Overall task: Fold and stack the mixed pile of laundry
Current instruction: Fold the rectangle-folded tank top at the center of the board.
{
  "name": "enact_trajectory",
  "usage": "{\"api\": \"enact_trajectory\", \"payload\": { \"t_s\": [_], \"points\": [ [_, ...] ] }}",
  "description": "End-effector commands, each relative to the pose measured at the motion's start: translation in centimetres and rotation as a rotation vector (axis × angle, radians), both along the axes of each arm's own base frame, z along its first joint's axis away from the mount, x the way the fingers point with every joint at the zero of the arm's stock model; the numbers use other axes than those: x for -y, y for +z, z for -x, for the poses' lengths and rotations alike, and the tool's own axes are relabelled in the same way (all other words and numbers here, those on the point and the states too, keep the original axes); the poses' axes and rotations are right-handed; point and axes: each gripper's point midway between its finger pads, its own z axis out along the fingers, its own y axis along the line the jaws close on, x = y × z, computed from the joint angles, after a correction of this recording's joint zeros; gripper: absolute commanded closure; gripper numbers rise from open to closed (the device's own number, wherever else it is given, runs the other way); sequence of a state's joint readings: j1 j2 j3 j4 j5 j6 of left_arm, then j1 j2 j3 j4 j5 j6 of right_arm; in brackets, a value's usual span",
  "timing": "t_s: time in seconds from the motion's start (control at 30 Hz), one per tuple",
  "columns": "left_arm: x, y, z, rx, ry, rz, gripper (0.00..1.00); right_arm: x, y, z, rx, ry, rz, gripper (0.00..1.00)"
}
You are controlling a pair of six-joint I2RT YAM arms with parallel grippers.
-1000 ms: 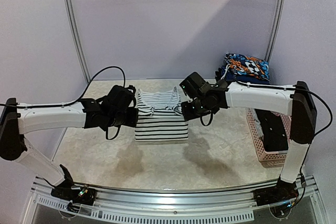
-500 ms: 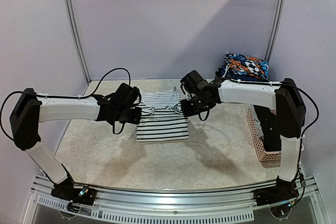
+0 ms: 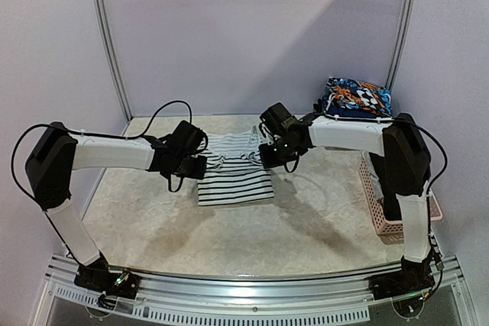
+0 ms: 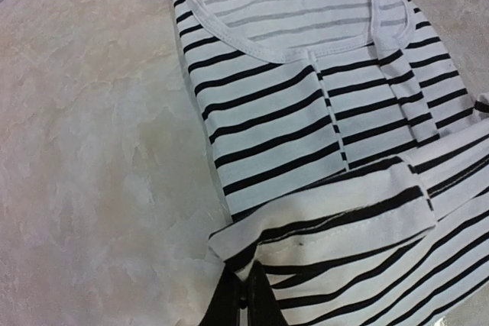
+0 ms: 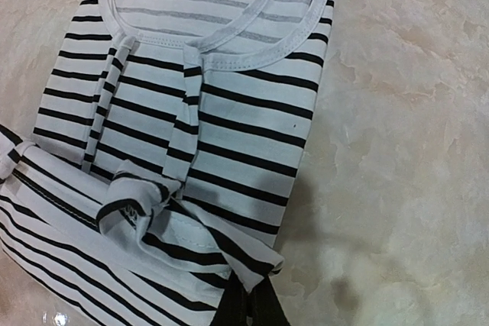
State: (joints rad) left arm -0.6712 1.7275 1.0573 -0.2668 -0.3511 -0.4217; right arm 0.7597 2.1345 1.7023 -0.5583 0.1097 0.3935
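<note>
- Pinched shut on cloth, the left gripper (image 4: 246,307) holds one corner of the hem of the striped top (image 4: 306,112). Only its fingertips show, with fabric bunched right at them.
- Likewise, the right gripper (image 5: 248,307) is closed on the other hem corner, the cloth gathered into a small twist above its tips.
- From above, the two grippers hang over opposite side edges of the top, near its middle.
- The top lies on the table (image 3: 306,219), centre-back, with its neckline (image 5: 221,51) toward the far wall. Its sides are already tucked in, making a narrow rectangle.
- Judged from this, the hem-to-neck fold is under way: the hem is raised and doubled over the body but not yet laid at the neckline.
- Left for this piece: bring the hem to the neckline, lay it down, let go and smooth it.
- A stack with a patterned piece on top sits at back right, beyond the pink basket (image 3: 378,215). The right arm hides what the basket holds, so how much laundry remains cannot be told.
- That stack is of folded pieces, so some of the laundry is already done.
</note>
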Motion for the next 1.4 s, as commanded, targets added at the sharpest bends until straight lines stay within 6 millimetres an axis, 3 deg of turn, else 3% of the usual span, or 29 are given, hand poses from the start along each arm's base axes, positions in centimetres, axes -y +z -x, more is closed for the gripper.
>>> {"api": "enact_trajectory", "payload": {
  "t_s": [0.0, 0.6, 0.67, 0.77, 0.9, 1.07, 1.2, 1.3, 1.37],
  "points": [
    [-0.9, -0.7, -1.7, 0.004, 0.030, -0.018, 1.00, 0.6, -1.0, -1.6, -0.012, -0.013, 0.007, 1.00],
    [-1.2, -3.7, -3.5, -0.044, 0.044, -0.023, 1.00, 0.4, -4.0, -3.6, -0.054, -0.023, 0.007, 0.99],
    [-1.2, -3.9, -3.7, -0.045, 0.045, -0.019, 1.00, 0.3, -3.9, -3.8, -0.051, -0.023, 0.005, 0.95],
    [-1.2, -4.1, -4.1, -0.044, 0.050, -0.020, 0.95, 0.4, -3.7, -4.3, -0.048, -0.029, -0.008, 0.83],
    [-1.2, -3.5, -5.0, -0.031, 0.056, -0.008, 0.85, 0.4, -2.8, -5.6, -0.027, -0.035, -0.046, 0.62],
    [-1.0, -0.3, -5.8, 0.032, 0.049, 0.026, 0.65, 0.9, -1.1, -6.9, 0.000, -0.053, -0.074, 0.55],
    [-0.5, 1.8, -5.1, 0.071, 0.020, 0.069, 0.49, 1.1, 1.5, -6.3, 0.049, -0.030, -0.104, 0.49],
    [-0.1, 2.5, -4.0, 0.079, -0.005, 0.094, 0.48, 1.0, 3.7, -4.9, 0.076, 0.004, -0.165, 0.47],
    [0.3, 2.5, -3.1, 0.071, -0.025, 0.106, 0.50, 0.3, 4.8, -3.5, 0.086, 0.052, -0.209, 0.51]
  ]
}}
